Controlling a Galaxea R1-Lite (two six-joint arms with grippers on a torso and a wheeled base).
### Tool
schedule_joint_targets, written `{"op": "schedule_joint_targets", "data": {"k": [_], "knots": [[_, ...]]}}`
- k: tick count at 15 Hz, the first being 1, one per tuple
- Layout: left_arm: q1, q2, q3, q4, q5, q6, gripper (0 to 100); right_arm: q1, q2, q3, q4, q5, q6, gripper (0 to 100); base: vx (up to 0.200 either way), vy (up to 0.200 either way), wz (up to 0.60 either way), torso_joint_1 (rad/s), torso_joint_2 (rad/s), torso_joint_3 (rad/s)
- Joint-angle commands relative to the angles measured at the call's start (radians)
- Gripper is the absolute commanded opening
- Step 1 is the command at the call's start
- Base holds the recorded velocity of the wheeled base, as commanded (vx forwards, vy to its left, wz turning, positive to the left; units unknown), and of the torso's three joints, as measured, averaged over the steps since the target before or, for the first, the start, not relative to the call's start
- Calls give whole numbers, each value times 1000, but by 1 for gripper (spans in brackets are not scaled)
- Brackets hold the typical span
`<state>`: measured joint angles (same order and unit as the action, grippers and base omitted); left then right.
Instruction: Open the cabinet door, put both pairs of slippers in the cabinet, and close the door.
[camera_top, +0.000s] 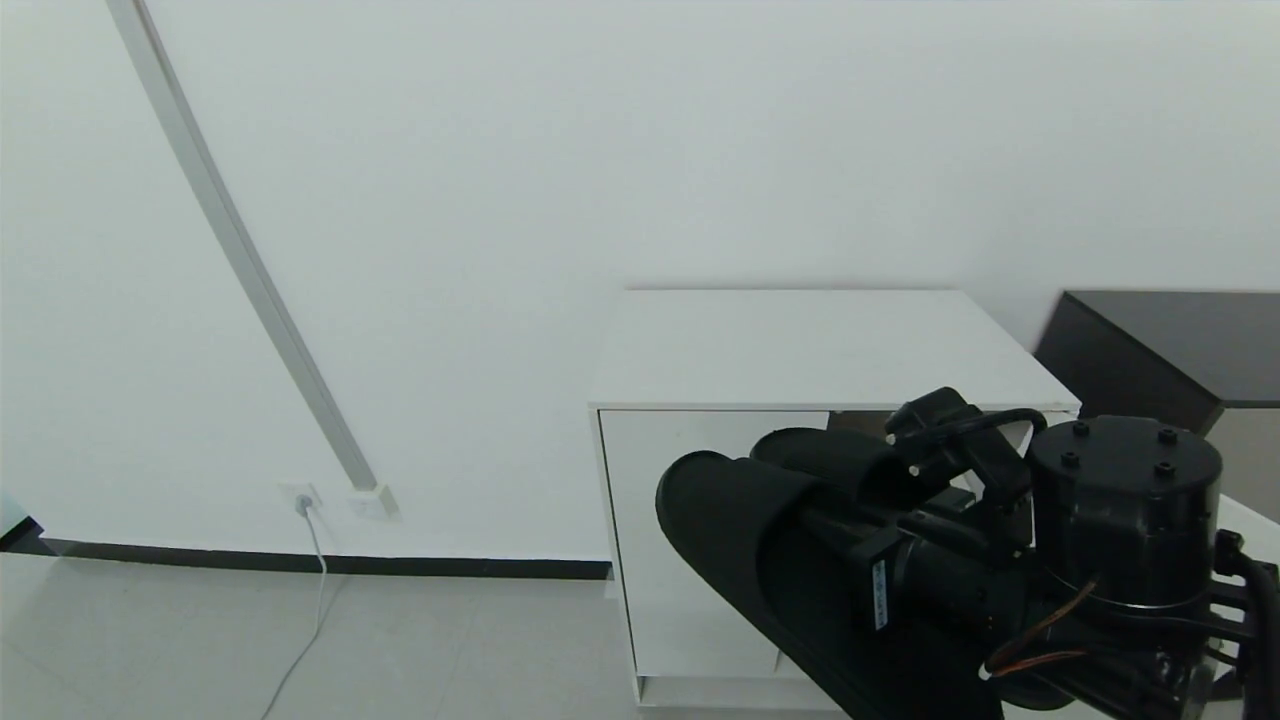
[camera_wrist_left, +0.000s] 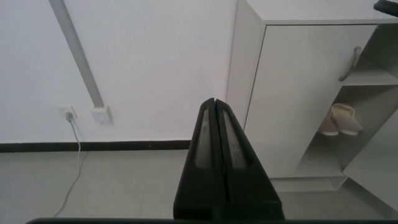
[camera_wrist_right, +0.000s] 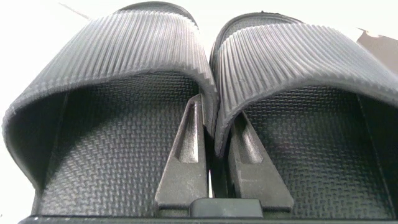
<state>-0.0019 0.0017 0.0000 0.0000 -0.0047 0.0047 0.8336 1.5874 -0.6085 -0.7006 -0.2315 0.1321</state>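
Note:
A pair of black slippers (camera_top: 740, 520) hangs in front of the white cabinet (camera_top: 810, 350), held side by side. My right gripper (camera_wrist_right: 214, 149) is shut on the slippers' (camera_wrist_right: 143, 81) two inner strap walls, one finger inside each slipper. In the left wrist view the cabinet's (camera_wrist_left: 245, 74) right half is open, and a pair of beige slippers (camera_wrist_left: 341, 119) sits on a lower shelf. A door panel (camera_wrist_left: 298, 93) with a handle (camera_wrist_left: 351, 62) covers its left half. My left gripper (camera_wrist_left: 214, 130) is shut with nothing in it, out in front of the cabinet's left side.
A dark table (camera_top: 1170, 350) stands to the right of the cabinet. On the wall to the left are a slanted grey strip (camera_top: 240, 250) and a socket (camera_top: 300, 497) with a cable running down to the floor. The floor (camera_top: 300, 640) left of the cabinet is free.

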Motion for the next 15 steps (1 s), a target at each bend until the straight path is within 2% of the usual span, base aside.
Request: {"op": "schedule_joint_targets", "data": {"k": [1,15], "knots": [[0,0,0,0,0,0,0,1,5,1,0,0,0,0,0,0,0,0,0,0],[0,0,0,0,0,-3,0,5,20,12,-2,0,1,0,0,0,0,0,0,0]]}}
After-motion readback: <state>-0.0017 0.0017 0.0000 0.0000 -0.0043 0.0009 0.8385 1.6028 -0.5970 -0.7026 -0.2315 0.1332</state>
